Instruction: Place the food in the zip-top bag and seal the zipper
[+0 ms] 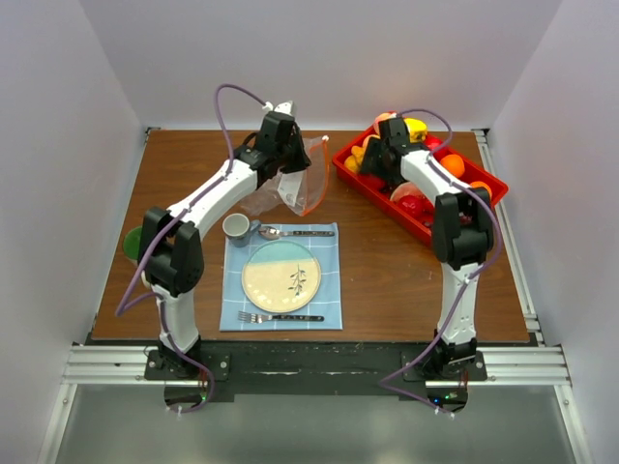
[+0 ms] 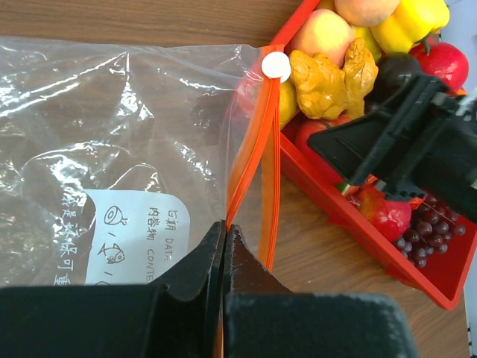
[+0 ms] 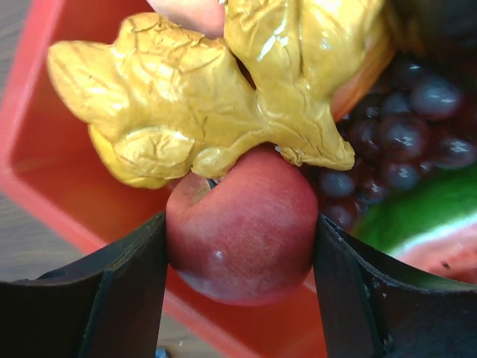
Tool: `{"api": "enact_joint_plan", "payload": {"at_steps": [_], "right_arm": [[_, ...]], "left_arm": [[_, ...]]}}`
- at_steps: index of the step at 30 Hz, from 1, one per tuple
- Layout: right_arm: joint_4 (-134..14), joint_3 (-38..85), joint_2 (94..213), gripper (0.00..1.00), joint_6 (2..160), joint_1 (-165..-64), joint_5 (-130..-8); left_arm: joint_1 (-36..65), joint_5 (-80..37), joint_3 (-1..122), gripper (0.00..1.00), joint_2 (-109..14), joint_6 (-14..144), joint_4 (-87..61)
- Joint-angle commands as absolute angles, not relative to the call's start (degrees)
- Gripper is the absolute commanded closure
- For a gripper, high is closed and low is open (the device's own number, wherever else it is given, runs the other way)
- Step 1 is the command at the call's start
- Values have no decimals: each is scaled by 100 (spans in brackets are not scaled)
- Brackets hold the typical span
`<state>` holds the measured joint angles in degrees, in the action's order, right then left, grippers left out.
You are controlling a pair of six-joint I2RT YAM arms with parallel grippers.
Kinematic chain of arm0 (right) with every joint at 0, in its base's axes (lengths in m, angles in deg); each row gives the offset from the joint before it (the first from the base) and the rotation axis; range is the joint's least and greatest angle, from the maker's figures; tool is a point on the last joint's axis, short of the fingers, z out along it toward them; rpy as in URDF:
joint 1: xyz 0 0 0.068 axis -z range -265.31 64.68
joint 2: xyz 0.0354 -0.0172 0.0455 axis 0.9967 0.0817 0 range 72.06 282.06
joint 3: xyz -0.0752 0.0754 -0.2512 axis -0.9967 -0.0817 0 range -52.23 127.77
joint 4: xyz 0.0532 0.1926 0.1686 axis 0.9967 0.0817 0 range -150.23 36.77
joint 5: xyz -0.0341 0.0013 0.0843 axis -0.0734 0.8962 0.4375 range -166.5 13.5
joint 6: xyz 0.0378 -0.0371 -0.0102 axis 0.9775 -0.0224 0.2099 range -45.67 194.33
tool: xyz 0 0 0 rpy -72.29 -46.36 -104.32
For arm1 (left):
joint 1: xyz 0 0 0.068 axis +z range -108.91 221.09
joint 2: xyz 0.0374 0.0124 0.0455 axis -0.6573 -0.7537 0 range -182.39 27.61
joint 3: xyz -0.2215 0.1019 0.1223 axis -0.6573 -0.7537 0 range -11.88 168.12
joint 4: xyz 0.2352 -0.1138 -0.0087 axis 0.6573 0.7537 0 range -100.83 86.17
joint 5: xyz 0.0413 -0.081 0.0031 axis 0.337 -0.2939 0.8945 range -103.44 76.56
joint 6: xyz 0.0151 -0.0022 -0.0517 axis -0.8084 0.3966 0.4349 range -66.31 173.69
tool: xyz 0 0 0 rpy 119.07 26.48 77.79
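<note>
Wooden table [image 1: 387,280]. Pinching zipper [image 2: 257,149] at eleven o'clock with left gripper [image 2: 225,231] to prop bag [image 2: 112,134] open; clamping apple [image 3: 246,198] with right gripper [image 3: 240,231].

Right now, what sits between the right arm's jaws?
A red apple, with the right gripper's jaws touching both its sides. The right wrist view shows it, beside a knobbly yellow piece.

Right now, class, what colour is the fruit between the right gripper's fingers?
Red; the apple shows best in the right wrist view.
</note>
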<state>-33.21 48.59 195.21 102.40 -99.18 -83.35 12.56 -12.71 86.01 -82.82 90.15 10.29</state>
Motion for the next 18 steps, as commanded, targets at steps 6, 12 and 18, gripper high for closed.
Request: {"api": "enact_joint_plan", "payload": {"at_steps": [6, 12, 18], "right_arm": [[-3079, 4806, 18184, 84, 10350, -9920, -8476], [-3246, 4428, 17464, 86, 10456, -10008, -8196], [-3527, 4217, 16945, 86, 10667, -10526, -7887]], "left_arm": [[1244, -1309, 8612, 100, -7909, 9113, 789], [1244, -1493, 8691, 100, -7953, 9157, 798], [1244, -1687, 8752, 100, -8014, 9288, 736]]}}
